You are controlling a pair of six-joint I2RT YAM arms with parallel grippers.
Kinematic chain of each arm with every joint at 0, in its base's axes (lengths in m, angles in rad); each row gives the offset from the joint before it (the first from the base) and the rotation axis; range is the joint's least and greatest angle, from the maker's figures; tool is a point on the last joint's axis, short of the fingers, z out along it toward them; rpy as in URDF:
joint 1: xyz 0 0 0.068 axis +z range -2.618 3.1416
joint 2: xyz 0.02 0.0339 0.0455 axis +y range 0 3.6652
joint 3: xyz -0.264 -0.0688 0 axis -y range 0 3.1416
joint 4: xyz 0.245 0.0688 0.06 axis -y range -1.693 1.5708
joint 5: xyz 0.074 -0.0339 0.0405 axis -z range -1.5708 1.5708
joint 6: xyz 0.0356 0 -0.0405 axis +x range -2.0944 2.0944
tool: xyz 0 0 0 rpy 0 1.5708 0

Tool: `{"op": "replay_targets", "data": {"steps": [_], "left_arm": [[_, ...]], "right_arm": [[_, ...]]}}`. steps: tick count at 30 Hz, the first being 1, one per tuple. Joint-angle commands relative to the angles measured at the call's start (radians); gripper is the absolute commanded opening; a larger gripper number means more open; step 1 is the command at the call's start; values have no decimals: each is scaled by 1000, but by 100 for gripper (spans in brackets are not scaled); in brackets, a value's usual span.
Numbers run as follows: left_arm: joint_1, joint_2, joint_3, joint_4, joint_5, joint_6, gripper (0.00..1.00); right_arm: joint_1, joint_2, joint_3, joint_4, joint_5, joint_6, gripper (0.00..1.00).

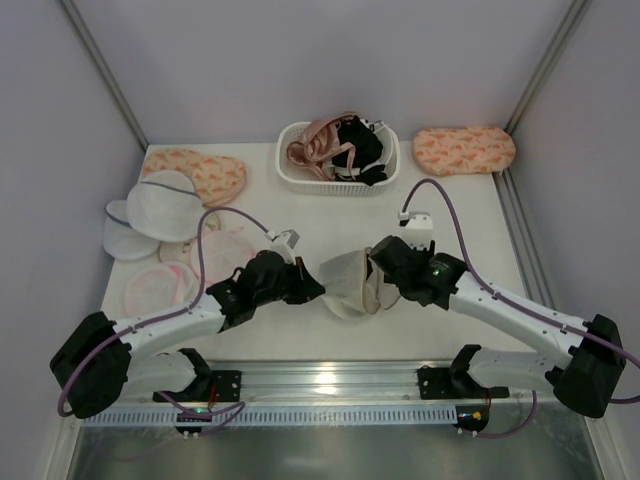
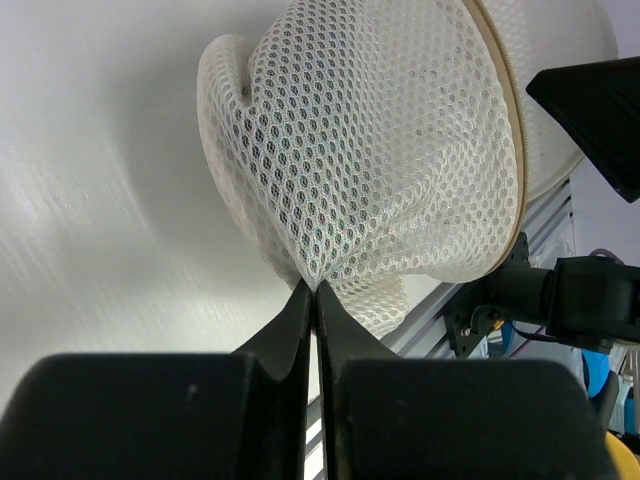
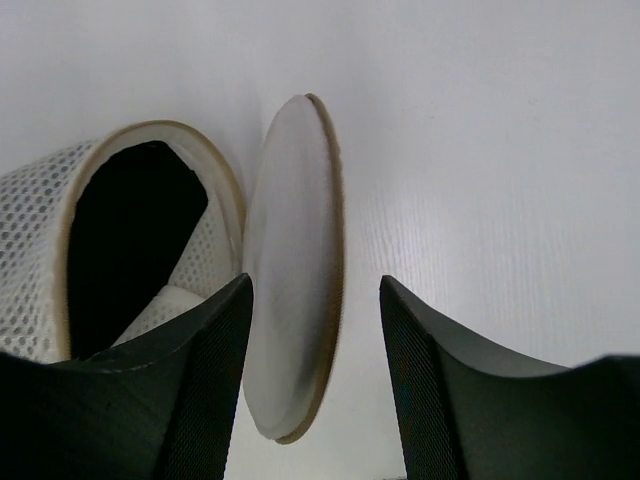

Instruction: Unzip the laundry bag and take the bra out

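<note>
I am pinching the mesh of the laundry bag (image 2: 390, 150) with the left gripper (image 2: 315, 290). Its fingers are pressed together on a fold of netting right at their tips, and the pouch is bulging away ahead of them.

The right gripper (image 3: 315, 285) is moving with its fingers spread. The bag's round flap (image 3: 295, 270) is standing edge-on in the gap between them, touching neither finger as far as I can see. The zipper rim (image 3: 150, 130) is gaping just beyond the left-hand finger. From that I am judging the unzipping done, or nearly so, and the step in hand as getting the bra out.

For the next move I am thinking of swinging the right fingers past the flap and into that mouth, then closing on fabric alone, not on mesh.

The dark opening (image 3: 130, 240) is reading only as black, so I cannot tell bra from shadow. I am also not seeing the slider, nor how far round the zipper is open.
</note>
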Motion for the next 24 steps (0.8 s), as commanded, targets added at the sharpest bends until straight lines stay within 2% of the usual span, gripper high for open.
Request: {"op": "replay_targets", "data": {"steps": [1,5,6,9,13,14,15,16,17,18,19,21,24], "left_arm": [[-3,-13,-3,-2,-18,24,0],[-3,-17,-12,-8,-25,17,0],[-3,-23,-17,-9,-28,14,0],[-3,-27,-35,-5,-38,5,0],[-3,4,-60,11,-50,-15,0],[-3,13,-63,12,-56,-19,0],[-3,25,-67,15,-61,-29,7],[-3,44,-72,20,-68,-33,37],[-3,49,-77,18,-74,-39,54],[-3,49,-83,9,-135,-62,67],[-4,33,-90,-9,-157,-68,86],[-3,-2,-109,-27,-218,-88,95],[-4,-115,-117,-95,-290,-102,98]], "right_arm": [[-1,-11,-4,-69,86,61,57],[-1,3,58,-271,218,205,57],[-1,6,70,-367,277,277,57],[-1,10,130,-530,362,399,62],[0,-35,145,-454,340,300,65],[0,-49,139,-377,321,270,66],[0,-66,124,-295,294,212,66],[-1,-106,78,-223,210,89,66],[0,-126,55,-156,159,47,66],[0,-141,35,-41,114,8,66],[0,-158,0,-4,39,-12,66],[0,-155,-23,75,-19,-52,66],[0,-122,-43,113,-84,-70,66]]}}
